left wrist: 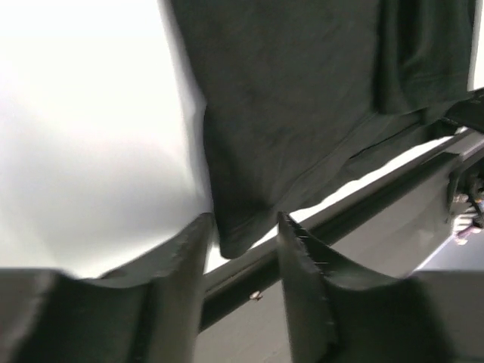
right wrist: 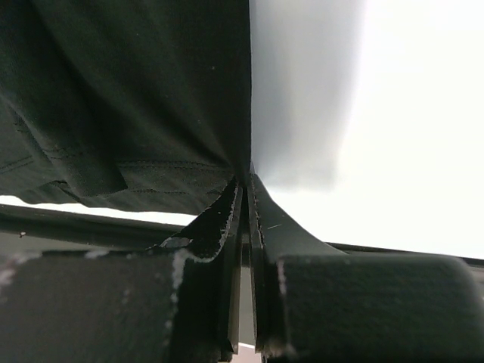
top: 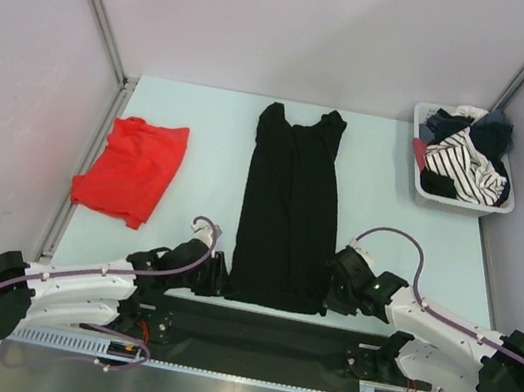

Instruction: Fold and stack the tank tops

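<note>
The black tank top (top: 285, 210) lies flat and lengthwise in the middle of the table, straps at the far end. The red tank top (top: 132, 168) sits folded at the left. My left gripper (top: 220, 277) is at the black top's near left corner. In the left wrist view its jaws (left wrist: 243, 221) stand open, with the hem corner of the black top (left wrist: 287, 113) just between the tips. My right gripper (top: 333, 282) is at the near right corner. In the right wrist view it (right wrist: 247, 180) is shut on the edge of the black top (right wrist: 128, 91).
A white basket (top: 464, 204) holding several garments, one of them striped, stands at the far right corner. A black rail (top: 259, 328) runs along the near edge between the arm bases. Grey walls close in the pale table (top: 211, 136) on three sides.
</note>
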